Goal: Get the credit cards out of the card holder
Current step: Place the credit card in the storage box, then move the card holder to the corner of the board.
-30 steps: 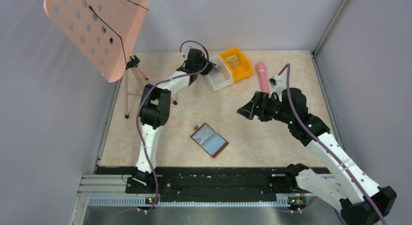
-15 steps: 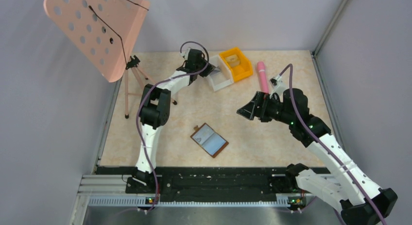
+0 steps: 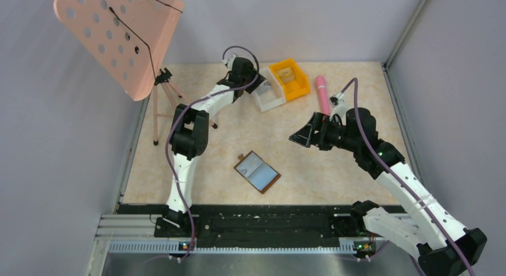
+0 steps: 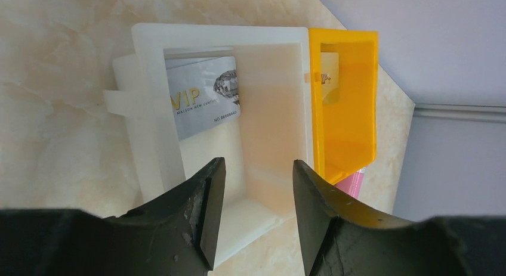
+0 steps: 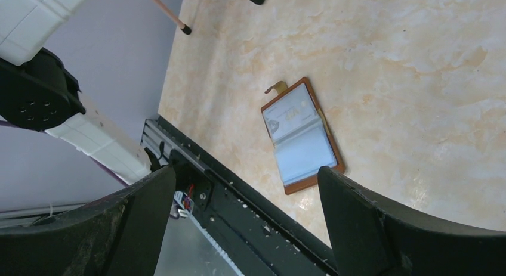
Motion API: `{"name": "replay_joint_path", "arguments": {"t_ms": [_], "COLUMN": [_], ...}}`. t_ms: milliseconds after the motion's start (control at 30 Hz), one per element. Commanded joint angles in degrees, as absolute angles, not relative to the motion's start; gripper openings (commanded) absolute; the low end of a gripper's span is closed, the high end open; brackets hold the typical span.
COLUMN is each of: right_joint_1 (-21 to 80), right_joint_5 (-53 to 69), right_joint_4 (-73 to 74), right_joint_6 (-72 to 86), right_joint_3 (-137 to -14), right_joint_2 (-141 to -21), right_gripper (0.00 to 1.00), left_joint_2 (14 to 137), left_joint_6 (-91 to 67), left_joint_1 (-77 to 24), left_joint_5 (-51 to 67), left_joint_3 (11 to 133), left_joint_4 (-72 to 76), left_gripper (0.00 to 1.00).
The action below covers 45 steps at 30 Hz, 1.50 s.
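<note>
Place: robot test cell in a lab | Enclosure: a beige stone-patterned table (image 3: 227, 142) is boxed in by plain grey walls (image 3: 310, 19) | Rig: a left arm (image 3: 190, 133) and a right arm (image 3: 397, 171) are bolted to a black metal rail (image 3: 268, 224) | Props: a pink music stand (image 3: 113, 37), a white bin (image 3: 267, 96) and an orange bin (image 3: 293, 79) are set out

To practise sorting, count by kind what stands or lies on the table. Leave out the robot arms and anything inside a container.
bins: 2, the white bin and the orange bin
card holder: 1
pink tube: 1
music stand: 1
Total: 5
</note>
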<state>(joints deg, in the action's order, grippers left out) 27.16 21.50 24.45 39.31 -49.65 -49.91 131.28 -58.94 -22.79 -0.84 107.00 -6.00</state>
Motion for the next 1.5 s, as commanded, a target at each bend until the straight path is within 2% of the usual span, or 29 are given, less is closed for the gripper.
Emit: {"name": "replay_joint_path", "arguments": {"t_ms": [0,367,767,900,1033,1133,1233,1300,1367,1467], "right_joint_1": [26.37,26.37,28.06,33.47,41.71,46.05,50.17,52.68,55.04,57.21], "right_joint_5": [22.24,19.38,16.84,12.8,7.05,3.24,0.45,-3.5,-6.62,-7.08], "right_joint_4": [22.21,21.46,9.94,0.92,-3.0,-4.79,-8.59,-6.05,-3.14,-7.63], "right_joint_6": [40.54,42.46,58.85,67.84,72.62,75.32,78.89,81.6,85.14,88.91], "right_joint_3": [-52.52,-47.8,-30.38,-23.54,-22.91,-22.99,-22.69,-24.51,-25.9,-25.96], "right_joint_2": [-49.6,-50.22,-52.41,-56.05,-61.57,-64.32,-66.65,-69.02,-71.38,-75.29], "right_gripper": [0.88,0.87,0.72,0.71,0.76,0.78,0.74,0.72,0.72,0.71], "left_joint_2": [125.02,119.23,91.51,89.03,86.98,83.88,80.95,78.51,75.95,73.76], "left_joint_6": [-54.41,-44.09,-35.37,-32.79,-33.58,-34.52,-36.59,-39.45,-40.8,-40.7], "left_joint_1": [-22.91,-24.78,-29.9,-35.76,-37.16,-37.03,-36.44,-34.88,-32.33,-30.27], "left_joint_5": [-4.03,2.79,11.27,7.11,7.36,5.69,1.06,-3.28,-1.03,-0.4], "left_joint_3": [108.41,110.88,71.36,67.29,63.02,58.77,56.09,52.6,49.26,47.15], "left_joint_4": [-7.29,-19.5,-20.18,-25.68,-24.96,-21.31,-21.64,-21.16,-18.65,-17.86], "left_gripper": [0.51,0.53,0.53,0.55,0.55,0.55,0.56,0.59,0.59,0.59]}}
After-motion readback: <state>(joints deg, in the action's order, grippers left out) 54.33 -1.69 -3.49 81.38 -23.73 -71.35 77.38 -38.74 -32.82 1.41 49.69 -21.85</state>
